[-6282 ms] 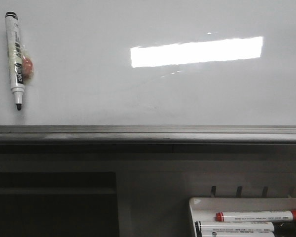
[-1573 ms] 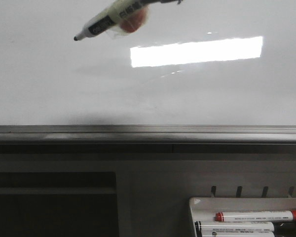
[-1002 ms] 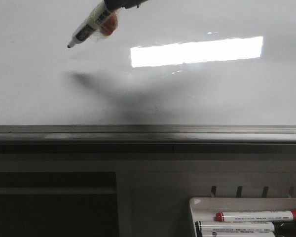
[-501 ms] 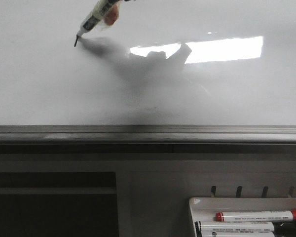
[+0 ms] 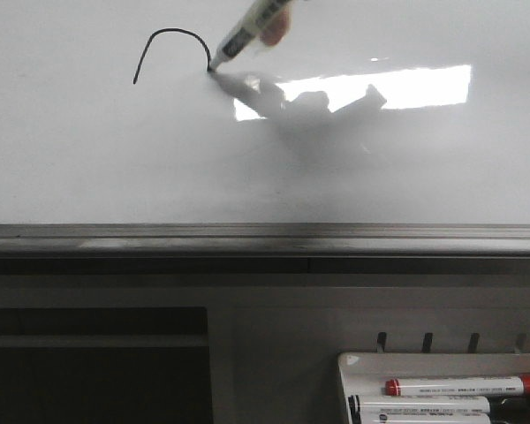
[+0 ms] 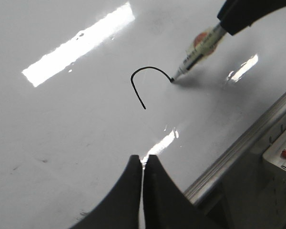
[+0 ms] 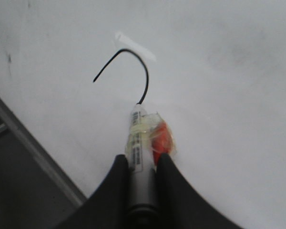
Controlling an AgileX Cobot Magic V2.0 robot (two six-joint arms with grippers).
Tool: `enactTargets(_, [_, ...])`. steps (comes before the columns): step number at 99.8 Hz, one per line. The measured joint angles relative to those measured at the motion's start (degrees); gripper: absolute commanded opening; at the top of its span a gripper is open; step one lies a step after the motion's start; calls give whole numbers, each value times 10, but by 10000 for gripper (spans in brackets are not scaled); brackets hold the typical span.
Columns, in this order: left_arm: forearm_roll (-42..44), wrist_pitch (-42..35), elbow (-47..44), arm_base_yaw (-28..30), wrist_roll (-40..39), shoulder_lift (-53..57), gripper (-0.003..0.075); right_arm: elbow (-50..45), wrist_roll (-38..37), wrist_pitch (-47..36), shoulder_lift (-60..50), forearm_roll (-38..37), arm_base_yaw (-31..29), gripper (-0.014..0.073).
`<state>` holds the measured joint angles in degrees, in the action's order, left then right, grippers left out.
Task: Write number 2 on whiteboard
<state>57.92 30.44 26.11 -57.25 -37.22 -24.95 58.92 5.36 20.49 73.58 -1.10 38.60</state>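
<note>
Right gripper (image 7: 142, 167) clamps a black-tipped white marker (image 7: 139, 143) between its two dark fingers (image 7: 118, 179); an orange-red lump taped to the barrel sits just beside one finger. Marker tip touches the whiteboard (image 5: 88, 159) at the end of the stroke. The number 2 (image 5: 163, 46) is only begun: a thin black hook, the curved top, standing in the board's upper left part as the front view shows it, well above the grey metal rail (image 5: 247, 237) along the lower edge. Left gripper (image 6: 143, 183) hovers near the board with its fingers pressed together, nothing between them, apart from the stroke. Judgement: the step in hand is the turn from the curve into the long diagonal. To do it well, keep light, even contact so the line does not skip on the glossy surface; hold the marker's tilt constant; run down and back toward the left edge under the hook's start, then reverse cleanly for the base, leaving margin above the rail. Risk: tip lifting mid-diagonal, or the barrel slipping in the grip. Tray of markers (image 5: 442, 389) sits below, at the lower right corner, untouched.
</note>
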Motion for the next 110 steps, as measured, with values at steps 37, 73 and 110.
enactTargets(37, [12, 0, 0, 0, 0, 0, -20, 3, -9, -49, 96, 11, 88, -59])
enactTargets(73, [30, 0, 0, 0, 0, 0, -20, -61, -26, -4, 9, 19, 40, -59])
enactTargets(110, [35, -54, 0, 0, 0, -5, 97, -125, -34, -22, -68, 1, 44, -60])
